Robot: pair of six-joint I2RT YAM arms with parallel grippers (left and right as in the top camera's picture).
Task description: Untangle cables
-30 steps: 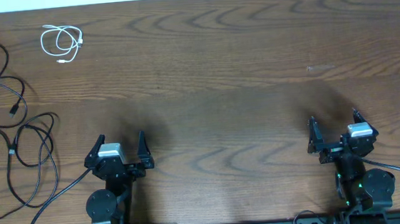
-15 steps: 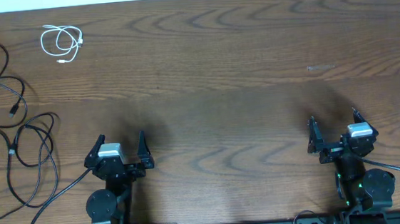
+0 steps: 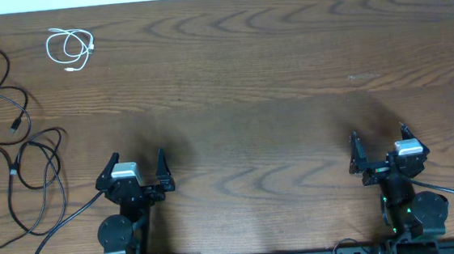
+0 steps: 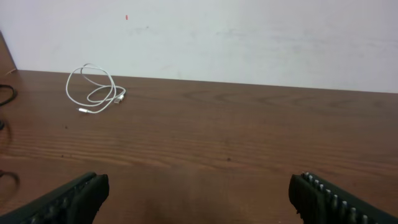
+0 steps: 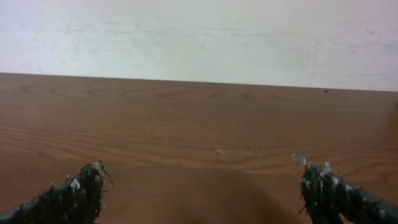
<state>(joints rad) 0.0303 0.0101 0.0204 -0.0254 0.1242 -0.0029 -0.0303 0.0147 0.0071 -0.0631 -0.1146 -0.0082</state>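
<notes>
A small white cable [image 3: 69,48] lies coiled at the far left of the table; it also shows in the left wrist view [image 4: 93,90]. A black cable [image 3: 2,100] lies in loose curves at the left edge, apart from the white one. A second black cable [image 3: 33,162] lies looped below it. My left gripper [image 3: 135,168] is open and empty near the front edge, well right of the black cables. My right gripper [image 3: 378,144] is open and empty at the front right.
A thicker black arm wire [image 3: 53,234] runs from the left arm's wrist toward the front left. The table's far edge meets a white wall [image 4: 249,37]. A small pale scuff [image 5: 236,151] marks the wood ahead of the right gripper.
</notes>
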